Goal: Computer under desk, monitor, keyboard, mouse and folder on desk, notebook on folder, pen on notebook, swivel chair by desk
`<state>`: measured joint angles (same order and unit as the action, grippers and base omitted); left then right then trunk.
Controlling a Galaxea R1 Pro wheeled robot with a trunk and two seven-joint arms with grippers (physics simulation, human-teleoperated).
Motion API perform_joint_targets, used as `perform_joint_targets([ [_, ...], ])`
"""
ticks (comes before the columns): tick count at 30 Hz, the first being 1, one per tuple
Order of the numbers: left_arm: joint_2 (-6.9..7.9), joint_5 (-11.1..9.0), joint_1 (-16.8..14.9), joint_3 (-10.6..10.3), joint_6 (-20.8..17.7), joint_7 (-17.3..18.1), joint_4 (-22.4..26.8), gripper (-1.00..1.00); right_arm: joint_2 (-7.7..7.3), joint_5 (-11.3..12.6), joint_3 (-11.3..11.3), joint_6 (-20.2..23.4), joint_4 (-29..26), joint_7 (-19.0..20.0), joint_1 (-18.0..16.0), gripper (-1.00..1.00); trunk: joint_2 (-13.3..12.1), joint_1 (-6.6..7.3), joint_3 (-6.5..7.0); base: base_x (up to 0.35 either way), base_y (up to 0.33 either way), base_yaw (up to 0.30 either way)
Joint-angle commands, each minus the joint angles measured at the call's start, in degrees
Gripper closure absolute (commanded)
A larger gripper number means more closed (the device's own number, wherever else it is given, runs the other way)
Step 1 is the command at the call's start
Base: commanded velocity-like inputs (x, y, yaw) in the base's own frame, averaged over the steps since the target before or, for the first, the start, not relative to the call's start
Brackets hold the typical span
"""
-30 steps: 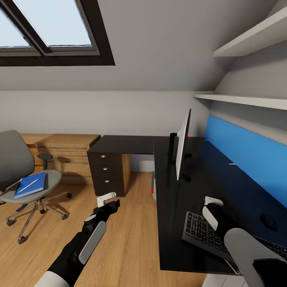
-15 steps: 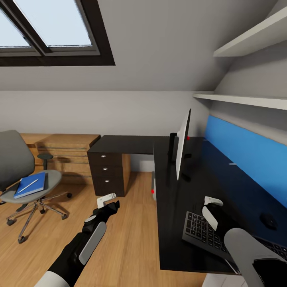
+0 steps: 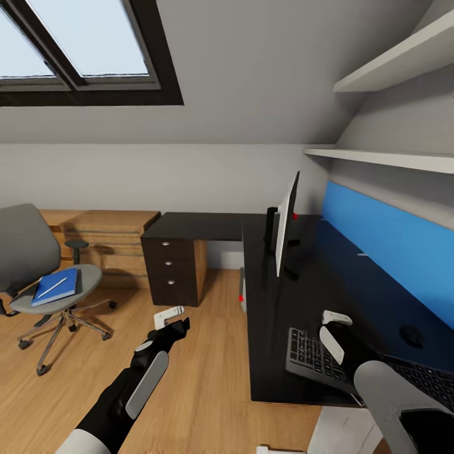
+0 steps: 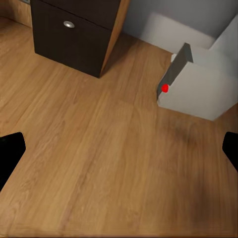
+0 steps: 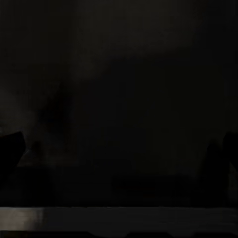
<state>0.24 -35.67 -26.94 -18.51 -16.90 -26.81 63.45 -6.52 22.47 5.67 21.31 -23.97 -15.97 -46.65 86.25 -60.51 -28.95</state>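
Observation:
The grey swivel chair (image 3: 28, 252) stands on the floor at the left, apart from the desk. On its seat lies the blue folder (image 3: 57, 285) with the white pen (image 3: 52, 287) on top; I cannot make out the notebook. The black desk (image 3: 271, 315) carries the monitor (image 3: 285, 230), seen edge-on, the keyboard (image 3: 312, 354) near its front edge, and the mouse (image 3: 411, 336). The computer (image 3: 242, 291) (image 4: 198, 84) stands under the desk. My left gripper (image 3: 180, 323) (image 4: 119, 153) hangs open over the floor. My right gripper (image 3: 334, 328) (image 5: 119, 148) is open just above the keyboard.
A dark drawer unit (image 3: 173, 268) (image 4: 74, 34) stands under the desk's far wing, with a low light-wood shelf unit (image 3: 107, 236) beside it. White wall shelves (image 3: 384, 157) hang above the blue back panel (image 3: 384, 252). Wood floor (image 3: 189, 391) lies open between chair and desk.
The whole picture has shifted a little, so the camera has moved: chair and desk sit slightly differently in view. Both arms hold the same pose and nothing was grasped.

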Motion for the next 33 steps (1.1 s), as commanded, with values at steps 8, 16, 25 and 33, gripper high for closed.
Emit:
perform_joint_targets([
  [8, 0.02, -0.37, -0.04, -0.12, -0.15, -0.44, 0.09, -1.0, -0.02, 0.55, 0.48, 0.22, -0.18, -0.38, -0.02, -1.0, 0.04, 0.03, -0.07, -0.112, 0.0, 0.0],
  [16, 0.02, -0.37, -0.04, -0.12, -0.15, -0.44, 0.09, -1.0, -0.07, 0.55, 0.48, 0.14, -0.2, -0.29, -0.02, -1.0, 0.04, 0.03, -0.07, -0.108, 0.0, 0.0],
  [25, 0.02, -0.37, -0.04, -0.12, -0.15, -0.44, 0.09, -1.0, -0.05, 0.55, 0.48, 0.13, -0.2, -0.2, -0.02, -1.0, 0.04, 0.03, -0.07, -0.155, 0.0, 0.0],
  [33, 0.02, -0.37, -0.04, -0.12, -0.15, -0.44, 0.09, -1.0, 0.08, 0.55, 0.54, 0.13, -0.2, -0.2, -0.02, -1.0, 0.04, 0.03, -0.07, -0.004, 0.0, 0.0],
])
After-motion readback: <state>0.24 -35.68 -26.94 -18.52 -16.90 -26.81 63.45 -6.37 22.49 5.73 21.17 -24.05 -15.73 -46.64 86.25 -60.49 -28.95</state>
